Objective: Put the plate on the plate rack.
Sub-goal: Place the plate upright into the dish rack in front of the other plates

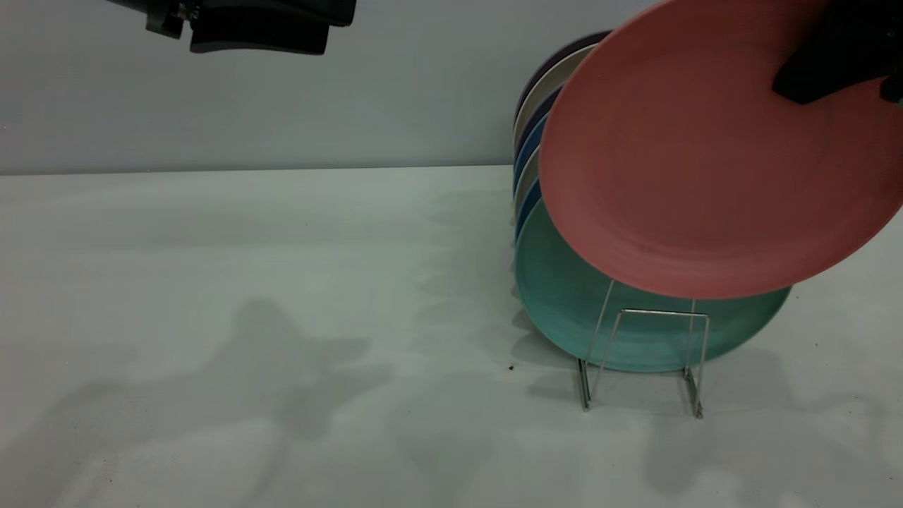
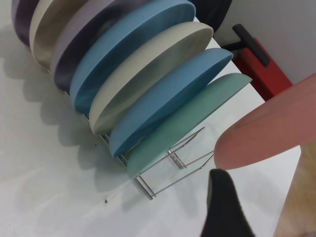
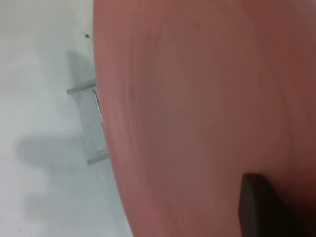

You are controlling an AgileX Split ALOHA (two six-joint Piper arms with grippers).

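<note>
wall (image 1: pixel 282 106): plain pale grey, bare | table (image 1: pixel 247 317): white matte, meets wall at straight edge | light: from above, soft overlapping shadows on table | red fixture (image 2: pixel 261 71) with black handle past table edge

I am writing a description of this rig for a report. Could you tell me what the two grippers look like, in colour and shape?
Only small parts show. The left gripper is matte black, with broad, flat, slightly curved finger pieces and a small metallic fitting near its base. The right gripper is also black and blocky; its finger is a dark flat bar with rounded corners. No cables, markings or labels are visible.
</note>
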